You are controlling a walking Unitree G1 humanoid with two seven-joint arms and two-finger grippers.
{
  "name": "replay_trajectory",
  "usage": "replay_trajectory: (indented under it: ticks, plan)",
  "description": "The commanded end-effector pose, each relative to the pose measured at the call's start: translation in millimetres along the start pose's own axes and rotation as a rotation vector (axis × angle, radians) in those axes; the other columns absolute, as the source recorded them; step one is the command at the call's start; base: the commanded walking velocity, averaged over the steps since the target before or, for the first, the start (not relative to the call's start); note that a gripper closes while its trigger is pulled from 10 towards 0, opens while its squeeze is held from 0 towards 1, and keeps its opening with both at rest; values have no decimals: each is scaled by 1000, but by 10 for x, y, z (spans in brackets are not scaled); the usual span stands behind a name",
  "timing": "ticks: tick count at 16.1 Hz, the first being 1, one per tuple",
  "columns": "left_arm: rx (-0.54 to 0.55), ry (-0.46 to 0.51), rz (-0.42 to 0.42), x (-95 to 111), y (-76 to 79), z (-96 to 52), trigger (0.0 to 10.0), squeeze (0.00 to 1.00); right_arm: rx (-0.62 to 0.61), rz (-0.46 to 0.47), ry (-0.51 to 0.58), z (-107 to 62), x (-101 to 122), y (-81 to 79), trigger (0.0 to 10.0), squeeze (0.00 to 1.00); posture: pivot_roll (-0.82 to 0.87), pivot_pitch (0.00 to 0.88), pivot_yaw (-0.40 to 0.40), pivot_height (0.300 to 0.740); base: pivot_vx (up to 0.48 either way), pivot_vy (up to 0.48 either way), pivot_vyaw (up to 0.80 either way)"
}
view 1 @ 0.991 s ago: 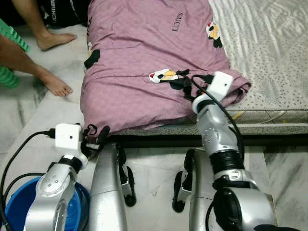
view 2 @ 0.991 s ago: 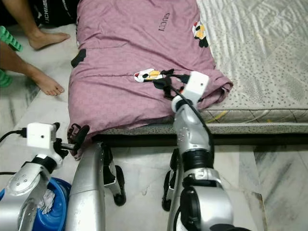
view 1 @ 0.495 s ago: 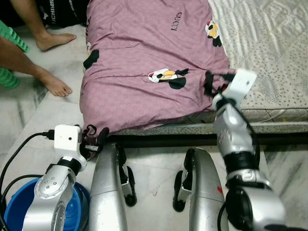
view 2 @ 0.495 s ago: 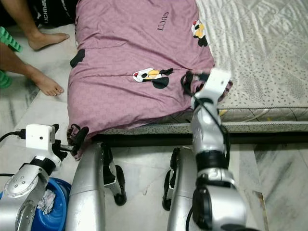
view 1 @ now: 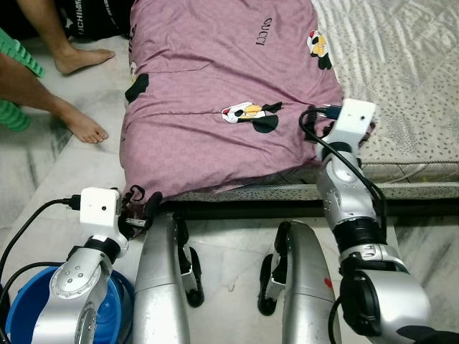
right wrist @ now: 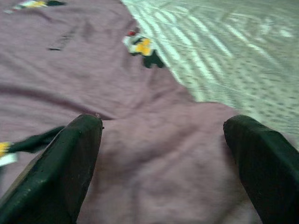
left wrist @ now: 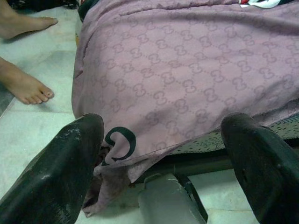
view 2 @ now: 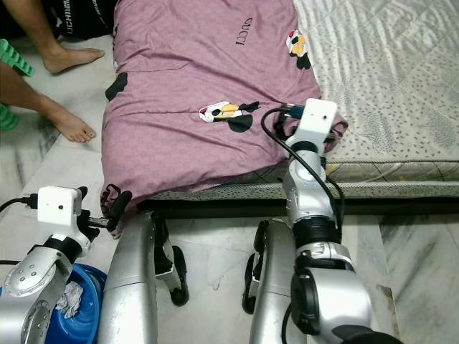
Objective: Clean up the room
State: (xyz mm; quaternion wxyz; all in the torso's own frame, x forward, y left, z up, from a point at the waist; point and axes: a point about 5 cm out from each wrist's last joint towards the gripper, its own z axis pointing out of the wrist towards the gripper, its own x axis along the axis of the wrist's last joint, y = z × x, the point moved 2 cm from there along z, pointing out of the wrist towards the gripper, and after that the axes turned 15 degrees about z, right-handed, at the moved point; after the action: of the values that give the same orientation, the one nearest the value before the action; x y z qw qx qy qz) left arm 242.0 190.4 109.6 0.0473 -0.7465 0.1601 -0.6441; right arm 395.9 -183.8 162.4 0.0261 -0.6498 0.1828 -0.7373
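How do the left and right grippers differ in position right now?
The left gripper sits at the purple blanket's hanging corner; the right gripper is farther forward, over the blanket's edge beside the bare mattress. Both are open, holding nothing.

Pale marble floor (view 1: 43, 186), veined grey, evenly lit. Low bed along it: speckled white mattress (view 1: 409, 64) on a dark frame (view 1: 237, 210). Bare feet of a person (view 1: 79, 125) on the floor near the bed's corner.
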Motion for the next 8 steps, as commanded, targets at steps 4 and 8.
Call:
replay_trajectory:
  ticks: [4,8]
  plan:
    - [-2,-30,3,-51,-5,-54,10000,0,-146,-26,-111,-147,-298,362,10000,0,217,342,18,572,0,0,0]
    - [-11,-32,-1,-47,9,-46,10000,0,-102,81,-217,-255,-537,133,10000,0,215,345,24,572,0,0,0]
